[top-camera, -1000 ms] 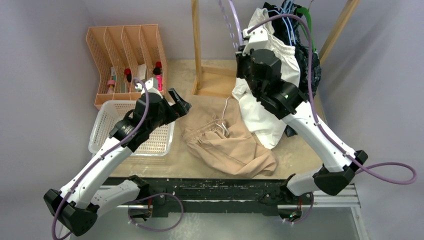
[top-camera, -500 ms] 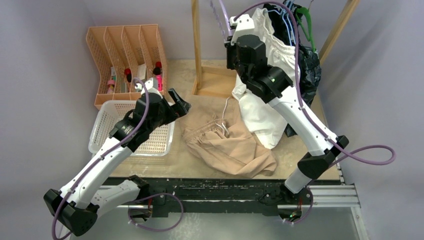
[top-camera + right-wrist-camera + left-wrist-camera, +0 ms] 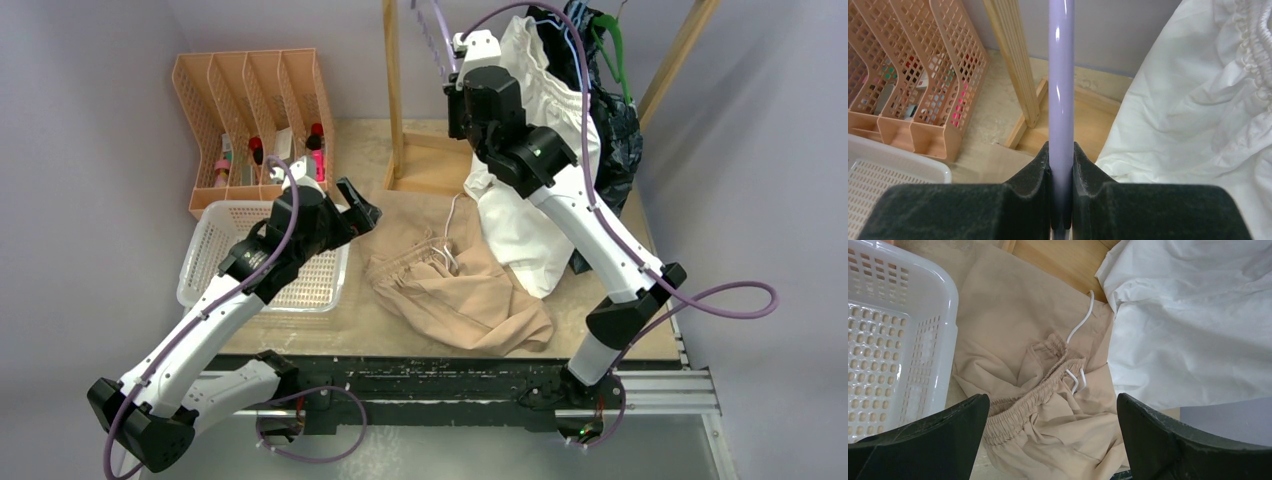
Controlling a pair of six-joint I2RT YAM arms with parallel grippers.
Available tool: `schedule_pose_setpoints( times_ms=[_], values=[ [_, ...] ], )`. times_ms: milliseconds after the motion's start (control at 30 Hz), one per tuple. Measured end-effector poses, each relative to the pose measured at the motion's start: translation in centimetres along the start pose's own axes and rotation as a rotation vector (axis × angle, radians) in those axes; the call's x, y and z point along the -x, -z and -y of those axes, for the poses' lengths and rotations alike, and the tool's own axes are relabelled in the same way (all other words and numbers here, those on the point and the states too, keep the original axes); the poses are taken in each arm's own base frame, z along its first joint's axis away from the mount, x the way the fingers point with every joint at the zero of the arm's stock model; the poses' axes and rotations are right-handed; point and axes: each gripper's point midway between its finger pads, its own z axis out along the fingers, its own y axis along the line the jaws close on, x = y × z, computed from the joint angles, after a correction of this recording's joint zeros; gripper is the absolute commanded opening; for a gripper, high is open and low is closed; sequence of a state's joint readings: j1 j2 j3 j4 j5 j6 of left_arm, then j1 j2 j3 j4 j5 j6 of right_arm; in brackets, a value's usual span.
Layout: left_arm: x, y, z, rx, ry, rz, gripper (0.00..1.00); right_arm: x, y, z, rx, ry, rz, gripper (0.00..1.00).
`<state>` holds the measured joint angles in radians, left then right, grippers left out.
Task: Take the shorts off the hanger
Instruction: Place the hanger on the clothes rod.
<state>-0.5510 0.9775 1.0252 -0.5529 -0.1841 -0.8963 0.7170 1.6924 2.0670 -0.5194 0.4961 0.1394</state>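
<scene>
The right tool [image 3: 1061, 165] was clamped on a lavender hanger rod [image 3: 1061, 75]. The white shorts [image 3: 530, 220] hung just beside it, draping down to the counter [image 3: 360, 320]. The tan shorts [image 3: 470, 295] lay crumpled on the counter near the left tool [image 3: 1052, 400], whose jaws stood wide apart.

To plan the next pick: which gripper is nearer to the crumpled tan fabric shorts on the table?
Left. The left gripper hovers open above the tan shorts; the right gripper is at the wooden rack, shut on a pale purple hanger bar.
</scene>
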Motion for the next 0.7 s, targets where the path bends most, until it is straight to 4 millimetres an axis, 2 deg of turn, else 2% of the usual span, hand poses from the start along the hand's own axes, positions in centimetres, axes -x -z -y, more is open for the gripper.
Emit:
schedule_pose_setpoints(
  times_ms=[233, 500, 600, 700],
  values=[
    [-0.2, 0.0, -0.2, 0.007, -0.002, -0.007, 0.98, -0.8, 0.3, -0.4, 0.044, -0.024, -0.007, 0.51],
    [-0.4, -0.2, -0.3, 0.012, -0.004, -0.019, 0.98, -2.3, 3.8, -0.9, 0.181, -0.046, -0.001, 0.65],
    [-0.6, -0.4, -0.3, 0.013, -0.012, -0.029, 0.98, -4.4, 5.7, -0.3, 0.215, -0.072, -0.002, 0.71],
    [-1.1, -0.8, -0.5, 0.02, -0.035, -0.049, 0.97, -8.5, 7.7, 0.6, 0.23, -0.131, -0.033, 0.73]
  ],
)
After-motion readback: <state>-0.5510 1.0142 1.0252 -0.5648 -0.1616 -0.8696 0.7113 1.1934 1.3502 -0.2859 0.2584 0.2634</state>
